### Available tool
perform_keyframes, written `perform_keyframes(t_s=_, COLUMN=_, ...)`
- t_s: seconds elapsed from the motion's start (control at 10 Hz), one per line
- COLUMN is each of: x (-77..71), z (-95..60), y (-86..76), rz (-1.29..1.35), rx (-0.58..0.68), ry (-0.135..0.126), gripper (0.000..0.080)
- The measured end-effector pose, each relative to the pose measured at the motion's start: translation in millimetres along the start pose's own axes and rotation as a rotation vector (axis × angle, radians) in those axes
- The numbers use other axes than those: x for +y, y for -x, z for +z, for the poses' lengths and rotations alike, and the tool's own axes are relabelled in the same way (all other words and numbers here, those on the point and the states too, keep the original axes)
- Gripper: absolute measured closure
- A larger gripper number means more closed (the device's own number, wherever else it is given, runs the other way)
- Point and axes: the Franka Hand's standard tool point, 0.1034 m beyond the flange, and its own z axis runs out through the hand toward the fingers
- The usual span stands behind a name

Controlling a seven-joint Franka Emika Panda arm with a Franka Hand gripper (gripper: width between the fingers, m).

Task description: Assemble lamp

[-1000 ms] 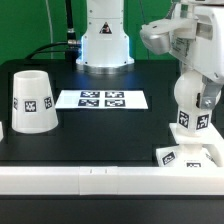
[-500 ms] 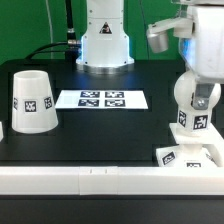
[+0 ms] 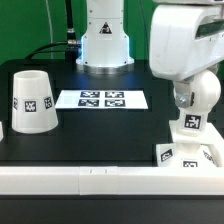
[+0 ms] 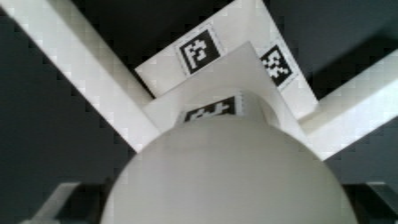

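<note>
The white round bulb [image 3: 199, 97] stands upright on its tagged neck [image 3: 190, 123] over the flat square base [image 3: 190, 154] at the exterior view's right, near the front rail. My gripper [image 4: 217, 206] is shut on the bulb [image 4: 222, 165] from above, with a dark finger [image 4: 59, 200] at each side. In the exterior view the arm's white housing hides all but a finger of the gripper. The base with its tags [image 4: 228, 55] lies below the bulb. The cone shade [image 3: 32, 99] stands apart at the exterior view's left.
The marker board [image 3: 102, 99] lies flat mid-table. The arm's pedestal [image 3: 104, 40] stands at the back. A white rail [image 3: 100, 180] runs along the table's front edge, close to the base.
The wrist has turned and its white housing now fills the exterior view's upper right. The bulb stays at the same spot over the base. The shade has not moved.
</note>
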Motion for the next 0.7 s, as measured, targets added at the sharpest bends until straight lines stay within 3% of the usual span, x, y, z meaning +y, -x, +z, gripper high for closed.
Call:
perform_keyframes(t_s=0.4, x=3.1, z=-4.1, y=0.6, rz=0.233, rx=0.004, ry=0.004, gripper=0.0222)
perform_keyframes(t_s=0.7, x=12.2, z=-5.6, y=7.2, rz=0.583, rx=0.008, ry=0.001, gripper=0.0222)
